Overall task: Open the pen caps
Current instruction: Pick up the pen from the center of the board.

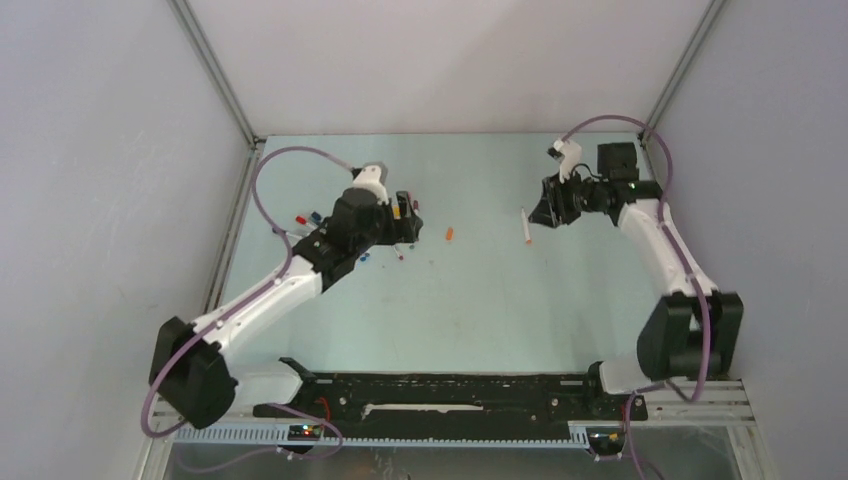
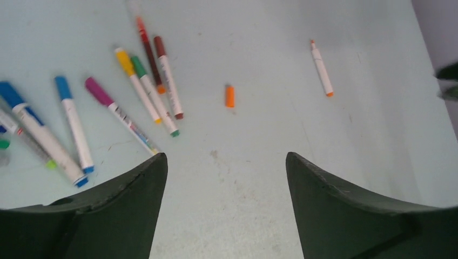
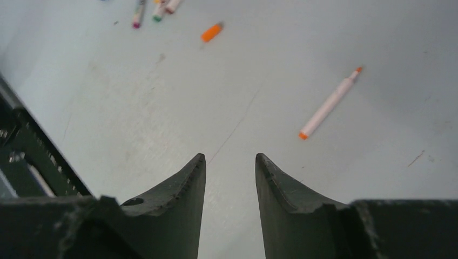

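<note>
We note the left end effector point(image 2: 226, 156) wide and empty, the right end effector point(image 3: 230, 156) narrow and empty. An orange cap point(image 2: 230, 96) lies apart from the uncapped orange pen point(image 2: 322, 68) on the tabletop point(image 2: 254, 216).

The left arm point(image 1: 270, 295) and right arm point(image 1: 660, 245) show white link shells, black joint housings, a purple cable point(image 1: 262, 175) looped along each. The left hand point(image 2: 226, 156) and right hand point(image 3: 230, 156) carry dark matte tapered fingers point(image 2: 124, 205), edges scuffed
</note>
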{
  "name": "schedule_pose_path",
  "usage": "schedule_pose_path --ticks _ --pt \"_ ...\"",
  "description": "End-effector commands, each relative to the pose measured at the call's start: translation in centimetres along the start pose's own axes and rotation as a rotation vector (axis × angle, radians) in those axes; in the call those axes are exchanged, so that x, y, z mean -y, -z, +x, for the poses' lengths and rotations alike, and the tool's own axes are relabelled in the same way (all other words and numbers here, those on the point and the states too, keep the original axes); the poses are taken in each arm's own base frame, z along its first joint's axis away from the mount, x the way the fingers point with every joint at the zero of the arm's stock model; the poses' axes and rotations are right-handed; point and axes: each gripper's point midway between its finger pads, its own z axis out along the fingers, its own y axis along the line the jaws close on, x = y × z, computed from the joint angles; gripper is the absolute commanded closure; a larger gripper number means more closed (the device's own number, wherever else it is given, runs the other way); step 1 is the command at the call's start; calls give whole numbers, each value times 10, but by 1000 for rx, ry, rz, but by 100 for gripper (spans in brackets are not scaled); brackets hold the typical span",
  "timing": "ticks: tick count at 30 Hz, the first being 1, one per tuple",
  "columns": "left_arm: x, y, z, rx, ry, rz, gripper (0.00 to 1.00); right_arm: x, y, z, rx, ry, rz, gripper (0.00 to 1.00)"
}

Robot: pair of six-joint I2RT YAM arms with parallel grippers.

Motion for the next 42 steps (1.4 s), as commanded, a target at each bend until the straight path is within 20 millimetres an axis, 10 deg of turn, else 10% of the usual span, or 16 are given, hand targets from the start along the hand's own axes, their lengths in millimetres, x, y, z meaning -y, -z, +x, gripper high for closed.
schedule_pose_path --ticks 1,9,21,29,42 --pt "-22 15 -7 158 15 -47 10 -46 31 5 104 196 -130 56" --pt "-49 -6 12 98 196 -74 0 -62 60 19 300 276 -165 27" --pt "-109 -60 51 -255 245 -584 16 -46 54 24 287 204 -139 27" --pt "-114 -97 75 -348 224 -606 42 -45 52 26 280 203 -137 26" --pt "-119 -115 102 -413 224 -600 52 -44 50 28 273 197 -141 26"
